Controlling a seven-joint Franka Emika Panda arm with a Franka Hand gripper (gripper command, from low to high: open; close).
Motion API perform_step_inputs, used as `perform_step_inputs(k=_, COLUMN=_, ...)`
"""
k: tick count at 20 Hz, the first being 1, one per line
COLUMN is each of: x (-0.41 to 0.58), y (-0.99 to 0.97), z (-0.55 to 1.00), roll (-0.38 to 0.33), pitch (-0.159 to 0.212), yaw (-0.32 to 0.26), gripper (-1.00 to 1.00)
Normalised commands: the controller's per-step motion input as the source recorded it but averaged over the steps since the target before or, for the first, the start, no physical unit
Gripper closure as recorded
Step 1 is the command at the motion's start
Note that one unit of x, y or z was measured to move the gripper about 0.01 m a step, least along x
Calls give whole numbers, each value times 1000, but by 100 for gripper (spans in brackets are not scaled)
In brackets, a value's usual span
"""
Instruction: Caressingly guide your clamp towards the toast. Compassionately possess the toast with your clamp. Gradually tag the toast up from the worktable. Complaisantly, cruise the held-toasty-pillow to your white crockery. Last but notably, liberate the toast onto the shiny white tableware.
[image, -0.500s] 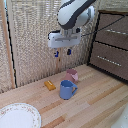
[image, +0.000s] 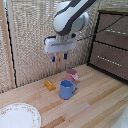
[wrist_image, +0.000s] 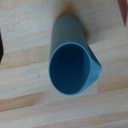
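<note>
1. Since the earlier frame, nothing on the table appears shifted; the gripper (image: 59, 58) hangs high, fingers apart, empty.
2. Toast (image: 50, 85) lies on the table (image: 100, 107), beside the blue mug (image: 66, 89).
3. Plate (image: 19, 116) is bare; every step remains.

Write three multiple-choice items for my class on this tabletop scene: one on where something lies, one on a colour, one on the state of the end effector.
1. Where does the toast lie?
A. on the plate
B. on the worktable, at the exterior view's left of the blue mug
C. inside the mug

2. What colour is the cup behind the mug?
A. pink
B. green
C. black

3. What is the end effector doing?
A. gripping the toast
B. resting on the white crockery
C. hanging empty in the air above the table

Answers:
1 B, the orange-brown block sits on bare wood.
2 A, it shows pink.
3 C, nothing is between its blue-tipped fingers.
</note>
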Motion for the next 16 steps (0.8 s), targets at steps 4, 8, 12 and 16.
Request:
perform_step_inputs(k=4, x=476, y=287, z=-299, roll=-101, pitch=99, yaw=86, gripper=-100)
perform_step_inputs(k=8, x=422, y=91, z=-370, roll=-70, pitch=71, yaw=78, gripper=-100)
perform_step_inputs(k=12, x=390, y=0, z=-348, roll=-36, pitch=21, yaw=76, gripper=-100)
perform_step_inputs(k=16, x=207, y=0, z=-368, roll=-41, pitch=6, yaw=67, gripper=-100)
